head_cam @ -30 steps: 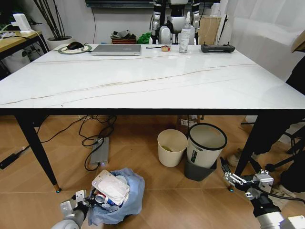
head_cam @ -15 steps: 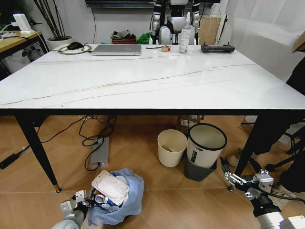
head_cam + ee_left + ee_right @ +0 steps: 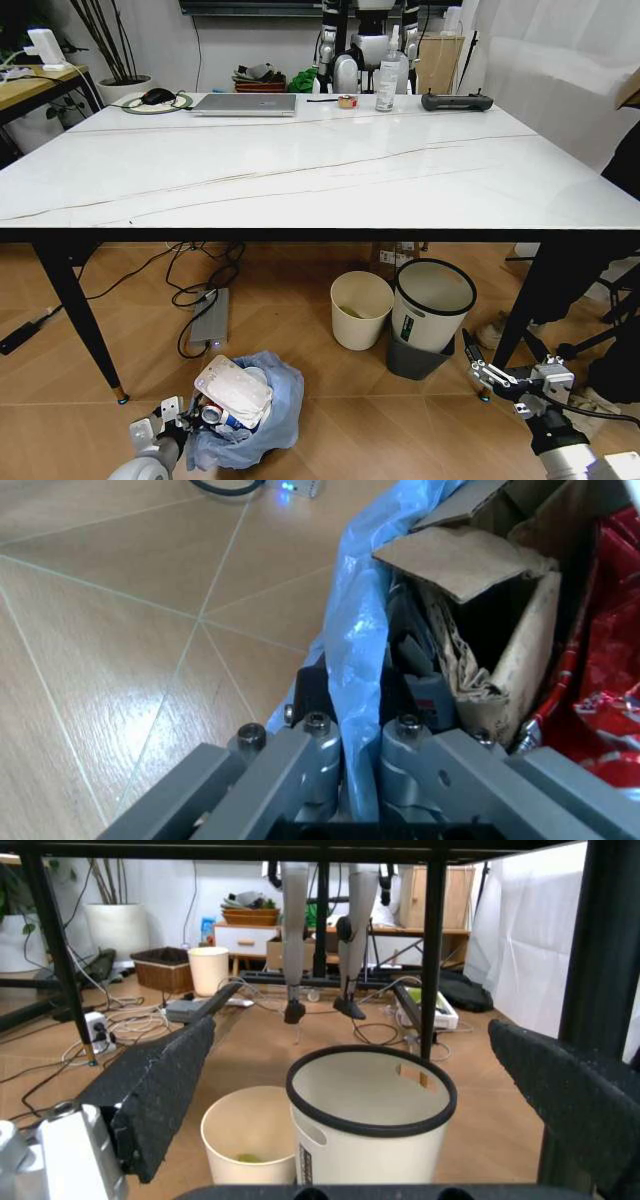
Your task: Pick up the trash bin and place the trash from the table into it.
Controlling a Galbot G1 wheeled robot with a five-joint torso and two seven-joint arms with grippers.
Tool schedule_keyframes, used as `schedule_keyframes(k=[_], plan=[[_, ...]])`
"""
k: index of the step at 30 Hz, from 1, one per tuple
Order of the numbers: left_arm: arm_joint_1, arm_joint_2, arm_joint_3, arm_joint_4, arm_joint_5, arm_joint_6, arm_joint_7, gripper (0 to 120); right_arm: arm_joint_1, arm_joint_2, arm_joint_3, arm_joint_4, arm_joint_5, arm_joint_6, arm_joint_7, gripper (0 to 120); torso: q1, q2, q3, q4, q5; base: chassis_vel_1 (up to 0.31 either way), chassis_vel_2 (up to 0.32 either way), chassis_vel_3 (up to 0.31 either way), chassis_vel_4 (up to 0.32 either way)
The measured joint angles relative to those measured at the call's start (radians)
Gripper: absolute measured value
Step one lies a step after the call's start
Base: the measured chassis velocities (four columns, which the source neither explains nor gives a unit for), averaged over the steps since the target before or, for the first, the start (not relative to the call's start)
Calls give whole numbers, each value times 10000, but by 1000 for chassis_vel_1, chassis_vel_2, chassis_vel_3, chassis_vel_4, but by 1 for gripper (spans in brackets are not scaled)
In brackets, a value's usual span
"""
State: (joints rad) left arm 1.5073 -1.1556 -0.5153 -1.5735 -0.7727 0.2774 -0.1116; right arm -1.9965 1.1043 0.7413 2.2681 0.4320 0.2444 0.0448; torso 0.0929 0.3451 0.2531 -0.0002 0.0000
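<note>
Barely shifted, left hand (image 3: pixel 355 727) clamps trash bin (image 3: pixel 262 415) rim.

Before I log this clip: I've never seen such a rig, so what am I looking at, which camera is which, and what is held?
This is a two-armed wheeled robot. The wide picture comes from its head camera, looking down at a large white marble-look table carrying a grey laptop, a clear bottle and a black controller. The other two pictures come from cameras on each wrist. Low on the floor, the left gripper is shut on the crinkly light-blue bag of a small trash bin, which holds brown cardboard and a red foil wrapper. The right gripper is open, holding nothing, facing a white black-rimmed bin and a cream round bin.
</note>
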Motion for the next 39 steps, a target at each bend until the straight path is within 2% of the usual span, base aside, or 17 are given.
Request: schedule_keyframes(k=[20, 26, 28, 31, 39], plan=[[-70, -2, 54, 206, 165, -69, 142, 3, 0, 0, 0, 0, 0, 0, 0, 100, 2, 6, 4, 0, -1, 0, 0, 0, 0], [-75, 13, 30, 278, 239, -131, 221, 29, -1, 0, 0, 0, 0, 0, 0, 100, 2, 8, 4, 0, 1, 0, 0, 0, 0], [-75, 13, 30, 283, 244, -133, 223, 31, 0, 0, 0, 0, 0, 0, 0, 100, 2, 8, 5, 0, 1, 0, 0, 0, 0], [-65, 12, 22, 285, 253, -142, 227, 47, -1, 0, 0, 0, 0, 0, 0, 100, 3, 8, 5, 0, 0, 0, 0, 0, 0], [377, 170, -133, -59, 199, -160, 218, 53, 0, 0, 0, 0, 0, 0, 0, 100, 3, 8, 5, 0, -2, 0, 0, 0, 0]])
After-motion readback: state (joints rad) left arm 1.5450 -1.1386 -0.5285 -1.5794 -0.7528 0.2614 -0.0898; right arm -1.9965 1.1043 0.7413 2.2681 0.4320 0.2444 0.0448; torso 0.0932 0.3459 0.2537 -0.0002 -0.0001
